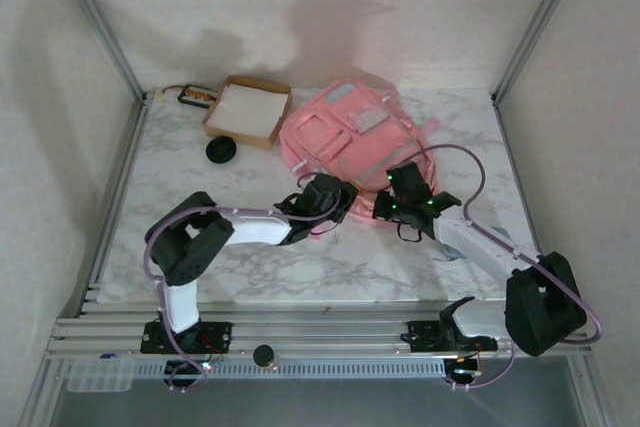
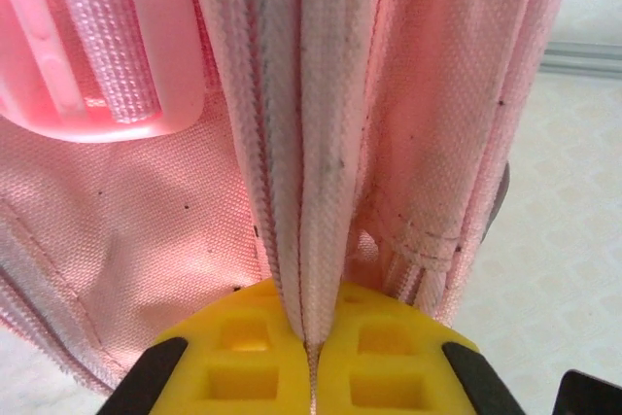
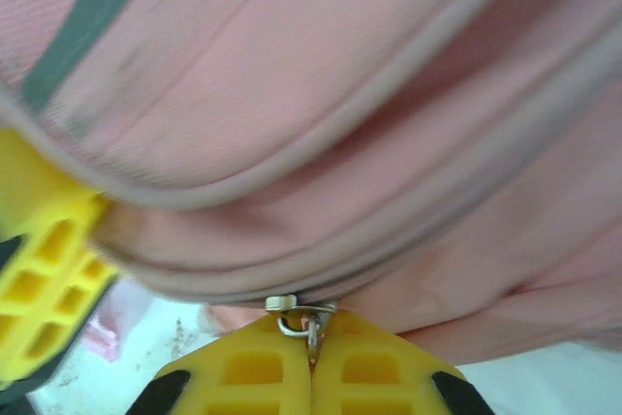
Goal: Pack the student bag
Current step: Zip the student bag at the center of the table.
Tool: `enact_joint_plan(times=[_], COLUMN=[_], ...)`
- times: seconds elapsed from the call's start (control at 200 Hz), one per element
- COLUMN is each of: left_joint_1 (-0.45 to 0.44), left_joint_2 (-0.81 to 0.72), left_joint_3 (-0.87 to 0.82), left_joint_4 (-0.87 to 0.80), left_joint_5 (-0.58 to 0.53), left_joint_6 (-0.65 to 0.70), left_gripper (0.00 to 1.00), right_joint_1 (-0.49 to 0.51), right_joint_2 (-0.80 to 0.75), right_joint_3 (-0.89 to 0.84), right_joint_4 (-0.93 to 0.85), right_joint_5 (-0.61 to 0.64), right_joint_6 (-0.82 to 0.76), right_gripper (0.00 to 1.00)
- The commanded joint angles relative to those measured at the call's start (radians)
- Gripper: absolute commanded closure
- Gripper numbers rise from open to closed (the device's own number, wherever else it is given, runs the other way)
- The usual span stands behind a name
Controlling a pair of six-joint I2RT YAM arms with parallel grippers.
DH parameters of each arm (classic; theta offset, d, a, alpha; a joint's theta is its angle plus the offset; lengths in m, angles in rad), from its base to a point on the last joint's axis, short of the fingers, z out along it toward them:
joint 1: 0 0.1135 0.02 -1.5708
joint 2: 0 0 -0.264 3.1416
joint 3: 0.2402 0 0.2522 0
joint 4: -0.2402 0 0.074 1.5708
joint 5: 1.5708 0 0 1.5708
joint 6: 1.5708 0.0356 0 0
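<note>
The student bag (image 1: pixel 345 132), pink with grey-white panels, lies flat at the back middle of the marble table. Both grippers meet at its near edge. My left gripper (image 1: pixel 335 209) is shut on the pale pink zip-seam edge (image 2: pixel 311 191) of the bag, which is pinched between the yellow pads (image 2: pixel 243 357). My right gripper (image 1: pixel 385 209) is shut on the small metal zip pull (image 3: pixel 301 316) at the bag's seam, with pink fabric (image 3: pixel 321 94) bulging above it. One of the left gripper's yellow fingers (image 3: pixel 39 279) shows at the left of the right wrist view.
A brown cardboard box with a white inside (image 1: pixel 248 110) sits left of the bag. In front of it lies a black round object (image 1: pixel 221 150), and a small dark item (image 1: pixel 196 96) rests in the back left corner. A pink plastic buckle (image 2: pixel 107 46) hangs beside the seam edge.
</note>
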Motion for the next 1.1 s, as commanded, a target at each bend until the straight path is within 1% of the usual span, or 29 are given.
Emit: enact_joint_plan(times=[0.0, 0.04, 0.065, 0.135, 0.225, 0.305, 0.361, 0.406, 0.441, 0.481, 0.546, 0.601, 0.641, 0.661, 0.711, 0.726, 0.821, 0.891, 0.951, 1.031, 1.097], left_joint_1=[0.076, 0.1, 0.114, 0.16, 0.266, 0.363, 0.427, 0.469, 0.503, 0.533, 0.551, 0.55, 0.548, 0.546, 0.536, 0.53, 0.473, 0.397, 0.307, 0.196, 0.116], left_joint_2=[-0.141, -0.189, -0.218, -0.274, -0.302, -0.328, -0.34, -0.338, -0.332, -0.326, -0.321, -0.323, -0.335, -0.347, -0.386, -0.399, -0.507, -0.591, -0.625, -0.594, -0.536], left_joint_3=[-0.096, -0.137, -0.161, -0.185, -0.178, -0.194, -0.182, -0.164, -0.143, -0.132, -0.118, -0.116, -0.117, -0.124, -0.151, -0.16, -0.262, -0.36, -0.402, -0.405, -0.401], left_joint_4=[-0.163, -0.163, -0.191, -0.253, -0.373, -0.405, -0.443, -0.468, -0.5, -0.491, -0.477, -0.431, -0.418, -0.405, -0.378, -0.38, -0.333, -0.242, -0.214, -0.172, -0.07], left_joint_5=[-0.132, -0.122, -0.116, -0.089, -0.034, 0.016, 0.019, 0.019, 0.021, 0.042, 0.085, 0.15, 0.174, 0.189, 0.217, 0.217, 0.226, 0.192, 0.125, 0.072, 0.042], left_joint_6=[0.102, 0.125, 0.143, 0.236, 0.362, 0.468, 0.53, 0.586, 0.605, 0.633, 0.637, 0.637, 0.613, 0.599, 0.562, 0.547, 0.414, 0.281, 0.182, 0.067, -0.026], left_gripper=[1.0, 1.0, 1.0, 1.0, 1.0, 1.0, 1.0, 1.0, 1.0, 1.0, 1.0, 1.0, 1.0, 0.94, 0.72, 0.67, 0.51, 0.47, 0.44, 0.39, 0.37], right_joint_1=[-0.053, -0.067, -0.077, -0.116, -0.146, -0.146, -0.145, -0.143, -0.138, -0.123, -0.083, -0.043, -0.013, 0.003, 0.033, 0.037, 0.042, 0.043, 0.042, 0.042, 0.043], right_joint_2=[-0.08, -0.089, -0.095, -0.099, -0.07, -0.027, -0.019, -0.019, -0.02, -0.019, -0.011, -0.001, 0.008, 0.012, 0.018, 0.019, 0.011, 0.008, 0.019, 0.037, 0.039], right_joint_3=[0.016, 0.023, 0.023, 0.027, 0.046, 0.075, 0.084, 0.082, 0.08, 0.078, 0.072, 0.072, 0.072, 0.073, 0.076, 0.077, 0.066, 0.048, 0.036, 0.027, 0.021], right_joint_4=[-0.097, -0.123, -0.13, -0.12, -0.086, -0.087, -0.075, -0.053, -0.041, -0.03, -0.005, 0.011, 0.029, 0.036, 0.048, 0.05, 0.078, 0.1, 0.114, 0.126, 0.139], right_joint_5=[0.128, 0.146, 0.153, 0.135, 0.105, 0.121, 0.118, 0.086, 0.065, 0.044, 0.0, -0.02, -0.037, -0.045, -0.051, -0.055, -0.09, -0.106, -0.12, -0.128, -0.134], right_joint_6=[-0.036, -0.041, -0.044, -0.058, -0.075, -0.088, -0.093, -0.101, -0.105, -0.107, -0.118, -0.108, -0.108, -0.108, -0.098, -0.093, -0.079, -0.072, -0.074, -0.076, -0.076], right_gripper=[1.0, 1.0, 1.0, 1.0, 1.0, 1.0, 1.0, 1.0, 1.0, 1.0, 1.0, 1.0, 1.0, 1.0, 1.0, 1.0, 1.0, 1.0, 1.0, 1.0, 1.0])
